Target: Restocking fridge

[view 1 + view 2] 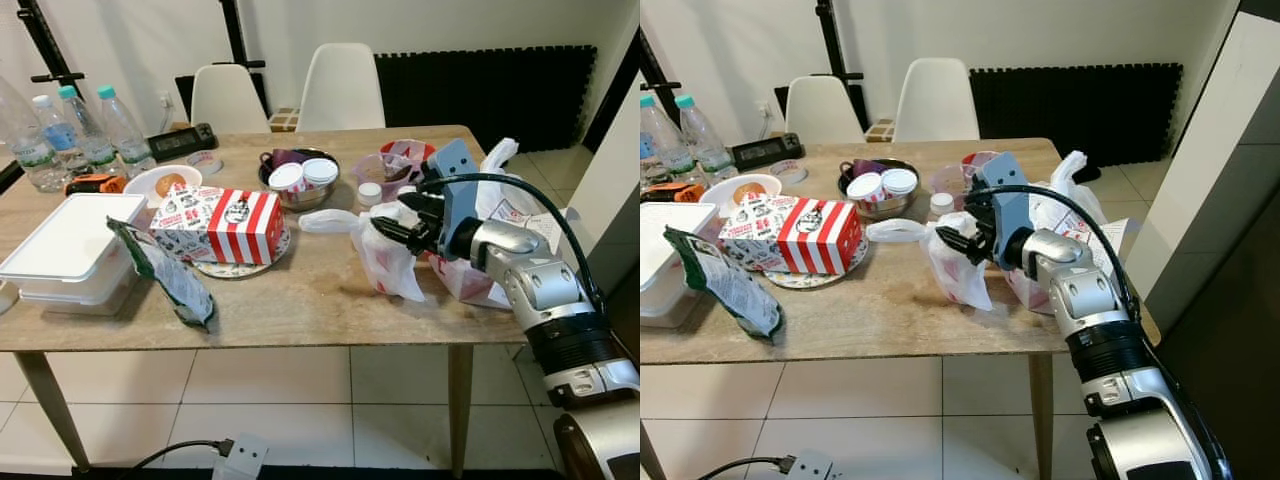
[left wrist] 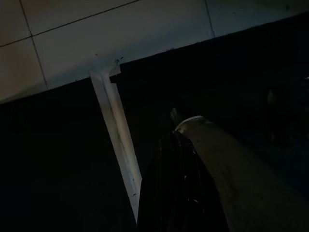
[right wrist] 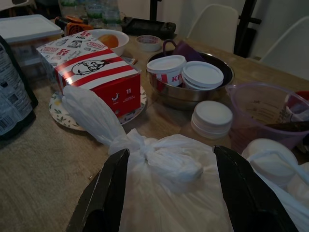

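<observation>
1. While the wooden table [image 1: 300, 300] carries the clutter, with a red-striped carton [image 1: 220, 225] on its plate, the step in hand looks like picking up groceries for the fridge.
2. The white plastic bag [image 1: 385, 255] sits near the table's right edge.
3. The right gripper [image 1: 400, 232] is spread wide, its fingers [image 3: 104, 195] straddling the bag's knot [image 3: 166, 162], nothing held; closing comes next.
4. The left gripper [image 2: 176, 159] hangs idle; its state I cannot tell.

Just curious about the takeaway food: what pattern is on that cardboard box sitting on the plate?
Red and white stripes with black-and-white print on the box, clearest in the right wrist view.
</observation>
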Controlling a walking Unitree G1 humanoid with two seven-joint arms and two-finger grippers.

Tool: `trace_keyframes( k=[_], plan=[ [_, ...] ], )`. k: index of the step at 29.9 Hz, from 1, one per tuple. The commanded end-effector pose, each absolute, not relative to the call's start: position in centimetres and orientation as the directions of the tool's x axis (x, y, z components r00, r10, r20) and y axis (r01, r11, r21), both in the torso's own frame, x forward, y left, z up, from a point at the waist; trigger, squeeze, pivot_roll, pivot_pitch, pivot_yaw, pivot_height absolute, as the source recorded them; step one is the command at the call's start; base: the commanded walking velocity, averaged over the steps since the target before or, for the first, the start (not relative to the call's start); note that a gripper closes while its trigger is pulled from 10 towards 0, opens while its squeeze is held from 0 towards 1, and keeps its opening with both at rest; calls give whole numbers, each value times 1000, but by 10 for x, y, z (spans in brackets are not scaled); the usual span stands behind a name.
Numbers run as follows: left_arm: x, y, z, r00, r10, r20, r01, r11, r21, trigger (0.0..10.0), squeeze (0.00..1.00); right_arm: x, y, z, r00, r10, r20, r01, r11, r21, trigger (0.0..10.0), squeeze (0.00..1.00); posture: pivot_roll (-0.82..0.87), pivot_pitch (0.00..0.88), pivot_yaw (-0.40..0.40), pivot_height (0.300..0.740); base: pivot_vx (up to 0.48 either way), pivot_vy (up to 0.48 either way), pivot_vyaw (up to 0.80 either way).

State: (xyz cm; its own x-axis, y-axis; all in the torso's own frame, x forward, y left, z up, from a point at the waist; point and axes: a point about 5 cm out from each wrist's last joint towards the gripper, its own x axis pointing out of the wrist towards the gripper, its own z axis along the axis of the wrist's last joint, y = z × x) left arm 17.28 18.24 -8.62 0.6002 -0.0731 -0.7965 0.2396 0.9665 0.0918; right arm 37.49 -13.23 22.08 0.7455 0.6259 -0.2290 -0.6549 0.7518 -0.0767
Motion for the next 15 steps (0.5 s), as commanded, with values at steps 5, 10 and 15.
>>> trace_keyframes(
  k=[5,10,15],
  plan=[
    [172,190,-85,600,-61,-798,241,965,108,10000,0,376,-127,217,738,638,-219,-660,751,-38,10000,0,-68,21,41,726,0,0,0],
    [175,187,-84,610,-69,-789,244,964,104,10000,0,384,-121,216,760,620,-193,-635,772,-24,10000,0,-66,27,38,726,0,0,0],
    [176,185,-84,616,-74,-785,245,964,102,10000,0,390,-118,217,775,605,-183,-621,782,-47,10000,0,-61,36,34,726,0,0,0]
  ],
)
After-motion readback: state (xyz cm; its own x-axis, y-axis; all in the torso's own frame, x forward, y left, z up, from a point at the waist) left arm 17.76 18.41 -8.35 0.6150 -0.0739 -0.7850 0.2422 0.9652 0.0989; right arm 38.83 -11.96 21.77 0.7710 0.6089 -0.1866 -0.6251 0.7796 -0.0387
